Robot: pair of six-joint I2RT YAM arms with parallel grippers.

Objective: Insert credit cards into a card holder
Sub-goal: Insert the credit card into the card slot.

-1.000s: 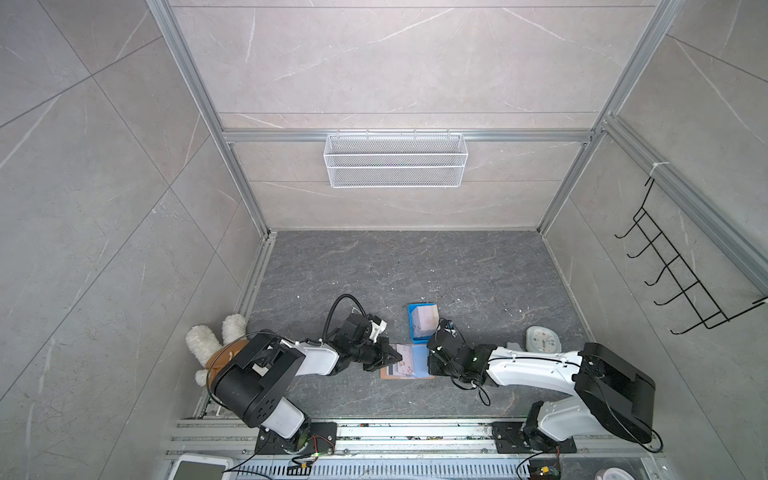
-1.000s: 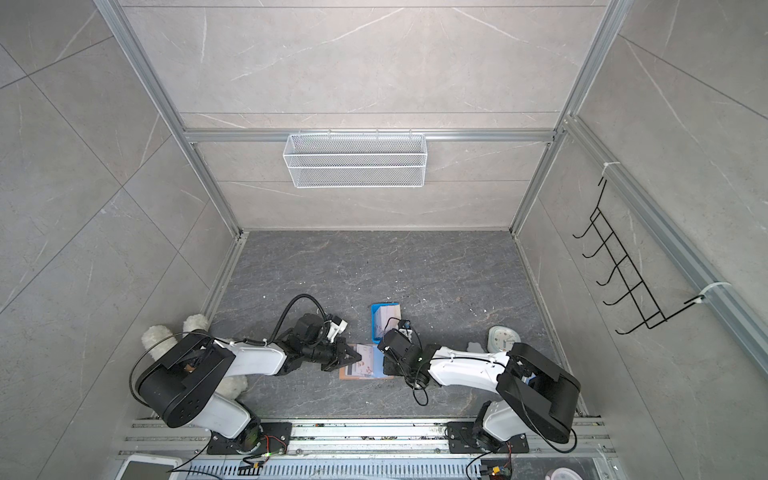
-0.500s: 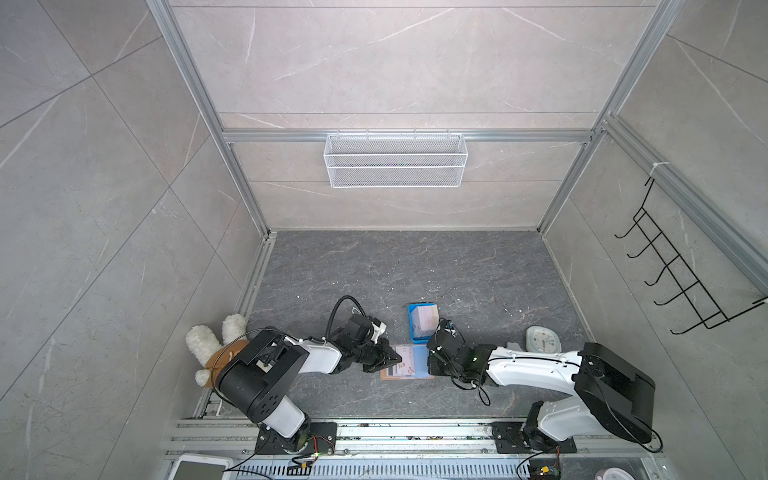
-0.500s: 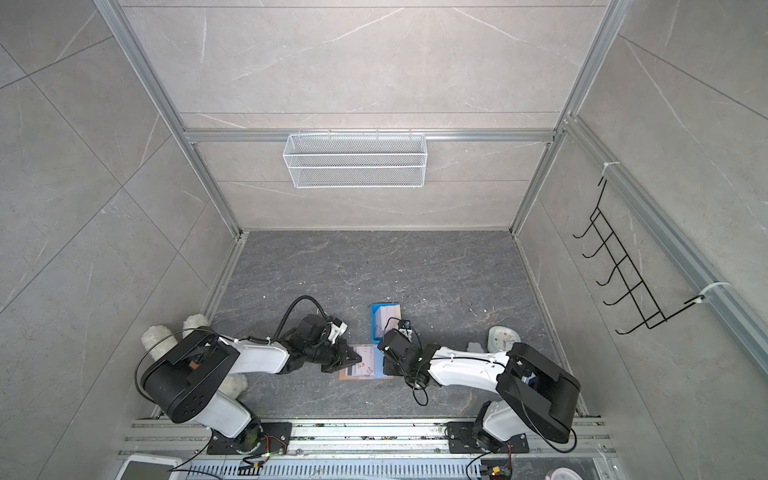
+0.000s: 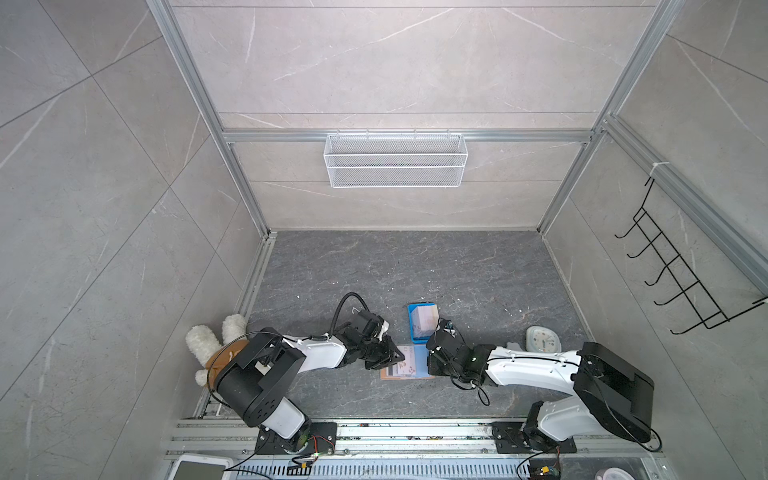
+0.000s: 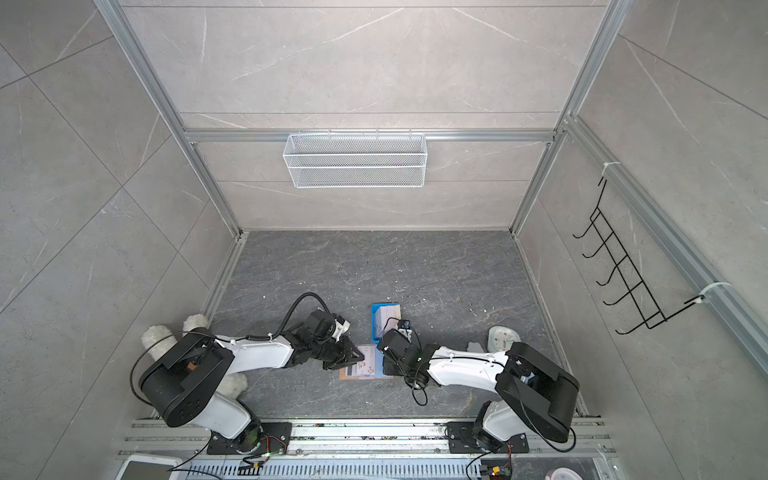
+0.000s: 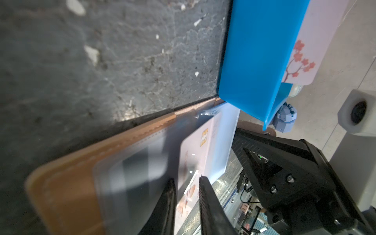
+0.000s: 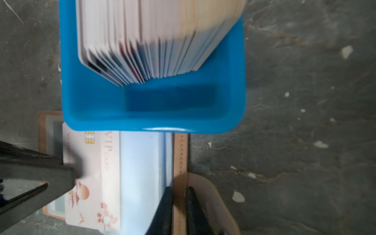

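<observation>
1. We judge this to be the release. The pale pink rectangular plastic card with a gold chip (image 8: 91, 173) lies on the bluish clear sleeves of the open, tan leather-like card holder (image 8: 180, 154). The holder lies flat on the grey stone-look tabletop (image 8: 305, 101), just beside the small blue plastic tray (image 8: 152, 122) of stacked cards (image 8: 142, 40).
2. One short end of the card pokes past the holder's edge. We cannot tell how deep it sits in a sleeve.
3. The left gripper (image 7: 187, 180) has its jaws slightly apart, and the card shows through the gap unclamped.
4. The right gripper (image 8: 180, 188) is closed narrowly on the holder's tan edge, pinning it.
5. To do this well, we should part the left jaws fully before backing off, so the ribbed pads do not drag the card out. We should keep the right pinch steady, then nudge the protruding end in.
6. A second ago the left jaws were closed; now they have parted. The holder, the tray and the right arm sit where they were.
</observation>
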